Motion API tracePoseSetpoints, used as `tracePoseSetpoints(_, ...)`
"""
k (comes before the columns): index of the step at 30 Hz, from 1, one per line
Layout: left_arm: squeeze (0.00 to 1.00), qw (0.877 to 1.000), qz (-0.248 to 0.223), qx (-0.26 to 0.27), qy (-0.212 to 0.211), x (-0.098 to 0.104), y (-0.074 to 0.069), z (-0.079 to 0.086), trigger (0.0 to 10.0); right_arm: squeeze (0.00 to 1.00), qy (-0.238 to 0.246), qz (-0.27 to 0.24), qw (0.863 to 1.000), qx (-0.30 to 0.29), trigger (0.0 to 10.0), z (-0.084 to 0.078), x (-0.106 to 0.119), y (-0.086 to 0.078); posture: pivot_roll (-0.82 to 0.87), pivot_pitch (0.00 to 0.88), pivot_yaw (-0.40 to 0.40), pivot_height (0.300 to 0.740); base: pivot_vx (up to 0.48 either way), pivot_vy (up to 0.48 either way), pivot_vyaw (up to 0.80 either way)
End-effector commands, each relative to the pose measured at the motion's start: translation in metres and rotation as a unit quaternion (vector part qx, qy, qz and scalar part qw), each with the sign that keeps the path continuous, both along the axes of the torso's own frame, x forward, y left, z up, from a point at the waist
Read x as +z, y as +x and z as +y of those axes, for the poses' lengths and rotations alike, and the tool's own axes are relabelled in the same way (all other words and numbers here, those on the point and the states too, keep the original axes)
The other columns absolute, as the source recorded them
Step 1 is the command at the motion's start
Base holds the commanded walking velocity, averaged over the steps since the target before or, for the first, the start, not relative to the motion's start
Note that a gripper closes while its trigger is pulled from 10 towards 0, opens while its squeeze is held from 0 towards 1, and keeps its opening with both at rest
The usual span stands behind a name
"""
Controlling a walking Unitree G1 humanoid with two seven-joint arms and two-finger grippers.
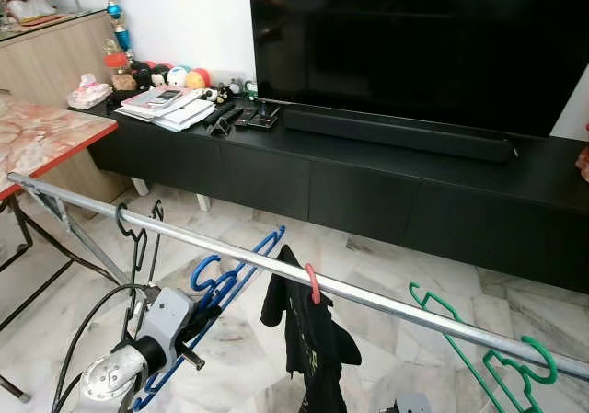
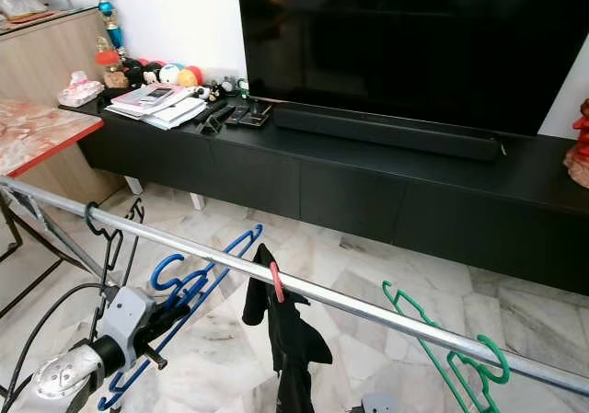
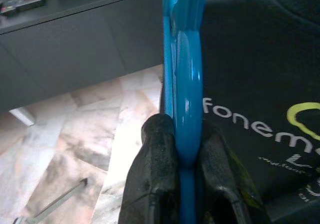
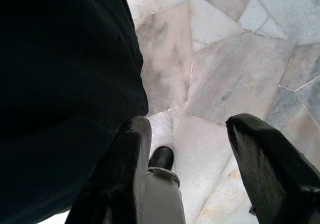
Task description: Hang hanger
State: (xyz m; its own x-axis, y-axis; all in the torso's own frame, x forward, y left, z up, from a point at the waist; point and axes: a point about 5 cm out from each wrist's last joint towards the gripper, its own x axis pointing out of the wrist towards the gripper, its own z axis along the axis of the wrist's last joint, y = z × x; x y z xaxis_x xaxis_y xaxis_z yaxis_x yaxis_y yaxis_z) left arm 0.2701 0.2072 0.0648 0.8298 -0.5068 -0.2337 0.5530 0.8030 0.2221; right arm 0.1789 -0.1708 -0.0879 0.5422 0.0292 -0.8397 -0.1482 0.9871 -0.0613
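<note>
At the left end of the metal rail a black hanger already hangs by its hook. Just right of it my left end effector is clamped on the blue hanger, fingers pinching the flat plastic on both sides. That hanger sits below and in front of the rail, tilted, its upper tip close to the bar; I cannot tell whether its hook has caught the rail at all.

Further right a black garment hangs from a pink hook over the rail, and my wrist camera shows its printed fabric just beside the blue plastic. Towards the right end a green hanger hangs on the bar.

The risks, as I judge them: the blue hanger is thin and smooth, so it could twist or slip between my fingers as I lift. Its hook could snag the garment or knock the black hanger, since both neighbours are close. If I let go before the hook is properly over the bar, it drops to the marble floor.

My left arm comes up from the lower left, wrist angled up and to the right towards the rail, cable looping behind it. My right end effector hangs low with its fingers spread apart, holding nothing, pointing down at the floor beside the dark cloth.
</note>
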Motion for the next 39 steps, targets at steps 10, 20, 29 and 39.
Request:
tracePoseSetpoints(10, 0.00, 0.999, -0.012, 0.016, 0.027, 0.021, 0.028, 0.000, 10.0, 0.00, 0.002, -0.004, 1.000, -0.005, 10.0, 0.006, 0.000, 0.002, 0.05, 0.027, 0.058, 0.740, 0.000, 0.000, 0.00)
tracePoseSetpoints(20, 0.00, 0.995, 0.013, 0.101, 0.013, 0.019, 0.048, 0.002, 10.0, 0.00, 0.002, -0.001, 1.000, -0.003, 10.0, 0.006, 0.000, 0.002, 0.05, 0.024, 0.047, 0.740, 0.000, 0.000, 0.00)
tracePoseSetpoints(29, 0.00, 0.977, 0.063, 0.199, -0.044, 0.009, 0.063, 0.000, 10.0, 0.00, 0.000, 0.001, 1.000, 0.004, 10.0, 0.005, 0.000, 0.001, 0.05, 0.023, 0.031, 0.740, 0.000, 0.000, 0.00)
tracePoseSetpoints(39, 1.00, 0.971, 0.090, 0.214, -0.058, -0.005, 0.061, -0.011, 10.0, 0.00, -0.002, 0.002, 1.000, 0.007, 10.0, 0.003, 0.000, 0.001, 0.04, 0.014, 0.027, 0.740, 0.000, 0.000, 0.00)
